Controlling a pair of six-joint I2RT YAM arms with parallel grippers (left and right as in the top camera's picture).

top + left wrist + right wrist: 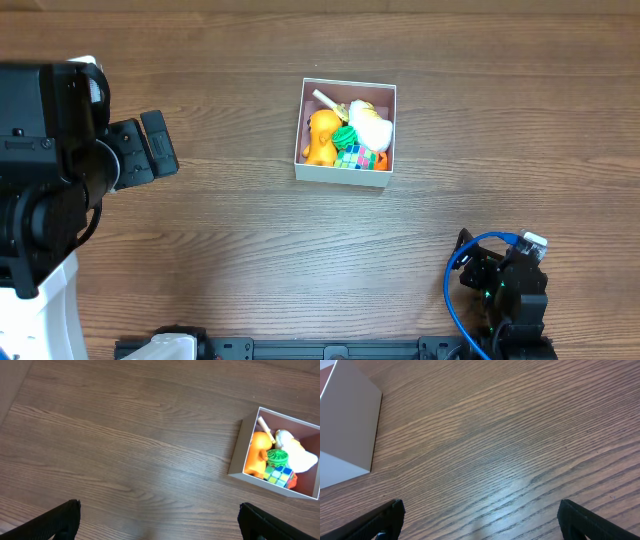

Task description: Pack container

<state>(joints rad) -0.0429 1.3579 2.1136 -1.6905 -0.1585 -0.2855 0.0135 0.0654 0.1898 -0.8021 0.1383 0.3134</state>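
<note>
- The left pincer (pixel 159 509) is spread wide; its two dark fingers (pixel 64 521) sit at opposite bottom corners of the left wrist view, with only bare wood between them and nothing held.
- The right pincer (pixel 480 506) is also spread wide and holds nothing, with only wood grain between its fingers (pixel 387 519).
- The container (pixel 238 454), a shallow white box with a pink inside, stands on the wooden table (pixel 240 250) ahead of the left pincer and off to its right, well apart from it.
- From the right pincer, only one white outer corner of the container shows, ahead and to its left, not touching it.
- Inside the container lie an orange toy figure (pixel 320 139), a green ridged toy (pixel 346 137), a white soft toy (pixel 372 127) and a multicoloured puzzle cube (pixel 351 157), all crowded together.
- A pale stick (pixel 325 99) leans at the box's far side.
- Overhead, the right arm (pixel 505 290) sits folded, with a blue cable (pixel 458 300) looping beside it.
</note>
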